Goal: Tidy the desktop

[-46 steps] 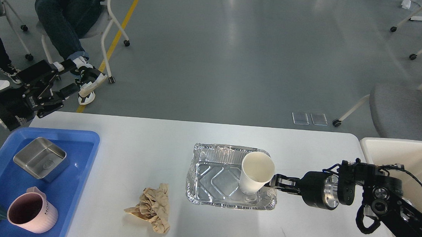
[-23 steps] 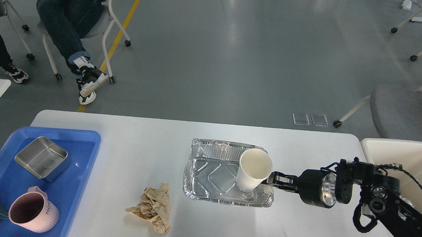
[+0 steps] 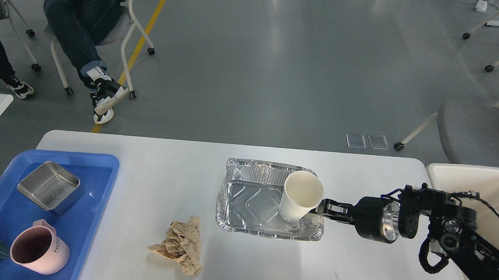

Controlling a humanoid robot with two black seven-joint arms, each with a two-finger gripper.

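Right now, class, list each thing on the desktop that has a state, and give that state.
Paper cup: upright, empty, standing in the foil tray.
Foil tray: open.
Brown paper: crumpled.
Steel container: open, empty.
Pink mug: upright.
Right gripper: at the cup; grip unclear.

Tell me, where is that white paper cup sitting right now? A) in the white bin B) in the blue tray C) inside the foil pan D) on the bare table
C: the white paper cup stands upright inside the foil pan, at its right end, next to the right hand.
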